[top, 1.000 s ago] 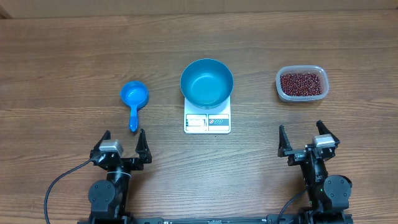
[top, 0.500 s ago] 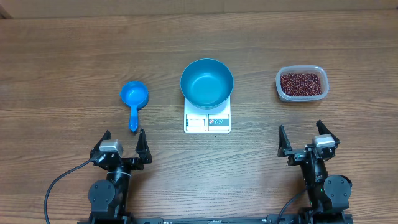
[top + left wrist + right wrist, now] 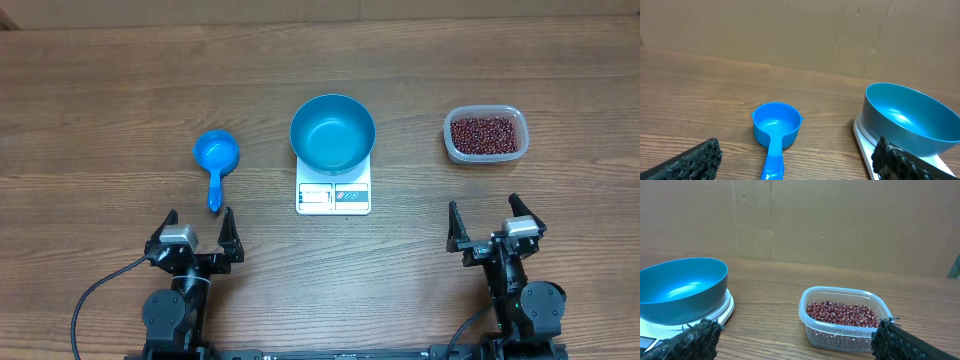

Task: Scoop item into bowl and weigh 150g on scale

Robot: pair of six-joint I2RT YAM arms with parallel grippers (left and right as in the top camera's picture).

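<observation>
Fingers (image 3: 168, 225) apart, left gripper (image 3: 199, 213), right gripper (image 3: 482, 204), one bowl (image 3: 333, 132) on scale (image 3: 333, 197), one scoop (image 3: 215, 154), one tub (image 3: 449, 141) of beans (image 3: 485, 134)

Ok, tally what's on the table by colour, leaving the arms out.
Blue: 2, bowl and scoop
White: 1, scale
Clear: 1, tub
Red-brown: 1, heap of beans in the tub
Total: 5
</observation>
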